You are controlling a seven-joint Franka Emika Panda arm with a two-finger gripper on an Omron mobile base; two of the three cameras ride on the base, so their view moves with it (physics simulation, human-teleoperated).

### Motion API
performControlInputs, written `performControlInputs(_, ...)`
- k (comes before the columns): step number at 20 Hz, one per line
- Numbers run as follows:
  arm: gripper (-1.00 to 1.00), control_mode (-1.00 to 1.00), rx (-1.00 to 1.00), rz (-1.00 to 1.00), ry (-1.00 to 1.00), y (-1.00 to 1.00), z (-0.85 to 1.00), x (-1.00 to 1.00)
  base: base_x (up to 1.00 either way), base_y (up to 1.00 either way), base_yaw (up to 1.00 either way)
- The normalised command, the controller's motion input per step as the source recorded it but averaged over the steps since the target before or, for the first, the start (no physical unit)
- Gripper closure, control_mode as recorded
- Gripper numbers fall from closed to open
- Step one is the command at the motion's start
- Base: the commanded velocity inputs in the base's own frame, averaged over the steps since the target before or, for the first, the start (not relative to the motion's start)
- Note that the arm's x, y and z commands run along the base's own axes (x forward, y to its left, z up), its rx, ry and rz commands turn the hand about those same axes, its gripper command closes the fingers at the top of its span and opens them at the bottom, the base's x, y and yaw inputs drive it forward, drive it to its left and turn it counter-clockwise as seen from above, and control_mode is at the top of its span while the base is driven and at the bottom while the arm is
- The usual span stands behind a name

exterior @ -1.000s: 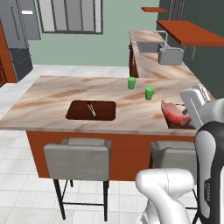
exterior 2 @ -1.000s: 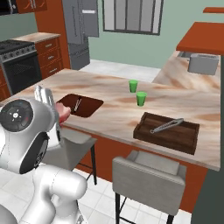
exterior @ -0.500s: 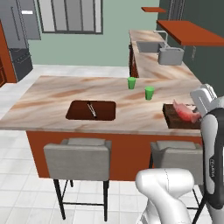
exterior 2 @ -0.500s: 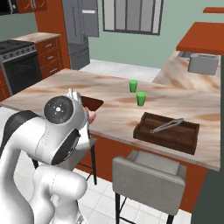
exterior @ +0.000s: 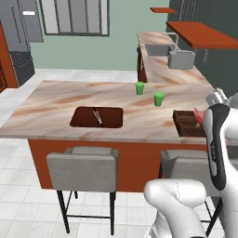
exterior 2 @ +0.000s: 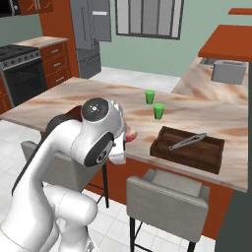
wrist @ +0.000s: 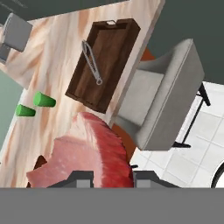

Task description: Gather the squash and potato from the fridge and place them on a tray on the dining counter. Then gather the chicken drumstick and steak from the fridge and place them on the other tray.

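Between the gripper's (wrist: 107, 177) two dark fingertips, pinched at the near edge of the hand view, sits the steak (wrist: 85, 151), a pink slab with a deep red rim, held above the edge of the dining counter (exterior 2: 206, 115). Below the counter edge stand two grey stools (exterior: 82, 167), side by side. Two dark reddish-brown trays rest on the beige marbled top: one tray (exterior 2: 187, 147) just beyond the steak carries a pair of metal tongs (exterior 2: 188, 141); the other tray (exterior: 97, 117) lies well apart and holds a thin utensil too small to identify. Two green cups (exterior: 140, 88) stand between the trays, farther back. Beyond, against the far wall, rises the grey fridge (exterior 2: 91, 34).
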Motion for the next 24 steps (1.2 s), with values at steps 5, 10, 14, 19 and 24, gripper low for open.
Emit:
performControlInputs(5, 1.0, -1.0, 0.17, 0.0, 0.1, -0.72, -0.26, 0.77, 0.0, 0.0, 0.0)
performControlInputs(10, 1.0, -1.0, 0.15, 0.02, 0.08, -0.47, -0.2, 0.76, 0.0, 0.0, 0.0)
performControlInputs(14, 1.0, -1.0, 0.1, 0.04, 0.05, -0.31, -0.29, 0.8, 0.0, 0.0, 0.0)
performControlInputs(19, 1.0, -1.0, 0.03, 0.05, 0.08, -0.39, -0.54, 0.69, 0.0, 0.0, 0.0)
performControlInputs(24, 1.0, -1.0, 0.03, 0.05, 0.02, -0.34, -0.38, 0.52, 0.0, 0.0, 0.0)
